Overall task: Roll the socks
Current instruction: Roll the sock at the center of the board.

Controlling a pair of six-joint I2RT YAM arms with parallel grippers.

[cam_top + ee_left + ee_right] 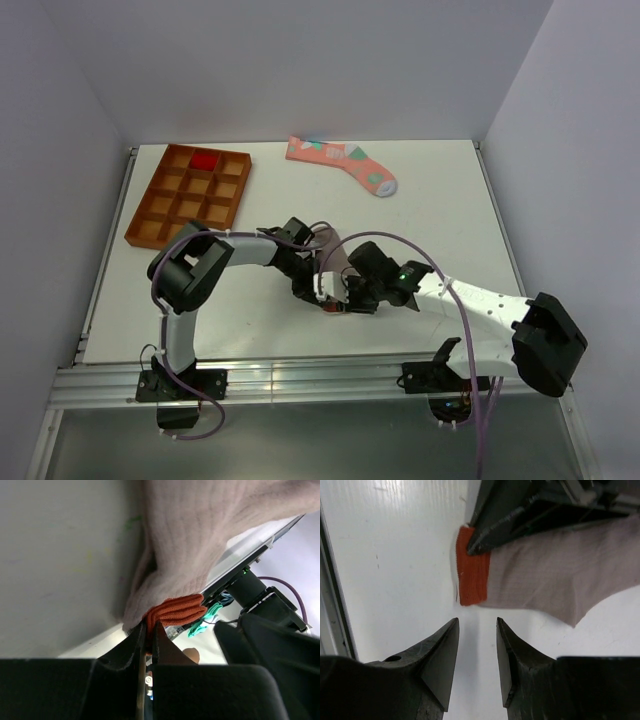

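The grey-brown sock (pixel 333 252) lies on the white table between the two arms. It takes up part of the left wrist view (pixel 200 530) and the right wrist view (pixel 560 575). Its end is an orange-red ribbed band (pixel 472 572). My left gripper (pixel 148 630) is shut on that band (pixel 175 612). My right gripper (pixel 477 622) is open and empty, just short of the band and not touching it. The salmon-pink sock (pixel 340 160) lies flat at the back. The red sock (pixel 204 160) sits in a back compartment of the tray.
A brown compartment tray (pixel 140 225) stands at the back left. The two grippers (pixel 322 290) are close together near the table's middle front. White walls enclose the table on three sides. A metal rail (pixel 300 375) runs along the front edge.
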